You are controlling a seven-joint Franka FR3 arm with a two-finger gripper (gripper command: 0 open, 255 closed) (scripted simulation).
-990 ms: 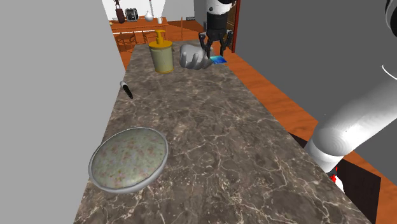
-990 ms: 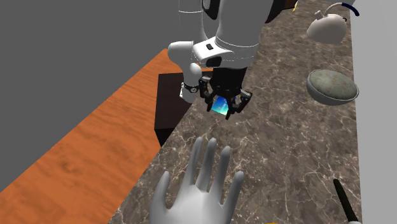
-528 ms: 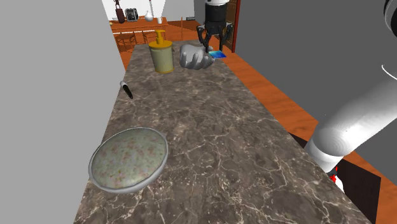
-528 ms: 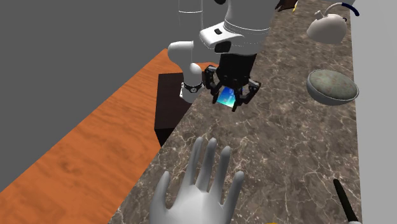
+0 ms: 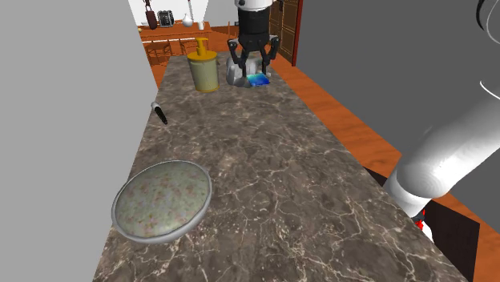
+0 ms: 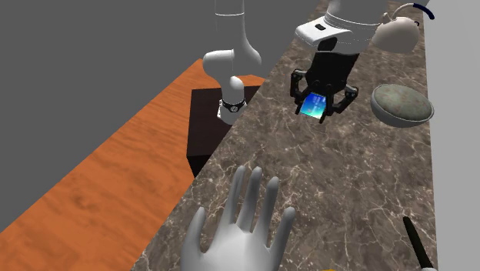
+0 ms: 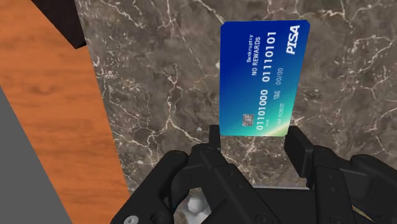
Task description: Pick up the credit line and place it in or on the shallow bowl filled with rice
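Single-arm pick, mid-transfer. The black hand (image 6: 318, 109) is clamped on the blue credit card (image 7: 261, 79), one finger (image 7: 215, 136) on each long edge near one of its short ends, so that most of the card stands out beyond the fingertips. The card hangs above the dark marbled counter (image 5: 264, 160), clear of its surface. In the second exterior view it lies between the grey glove-shaped model (image 6: 238, 231) and the shallow bowl of rice (image 6: 400, 120), apart from both. A white teapot (image 6: 394, 32) stands beyond the bowl. In the shoulder view a yellow dispenser (image 5: 203, 70) stands beside the hand.
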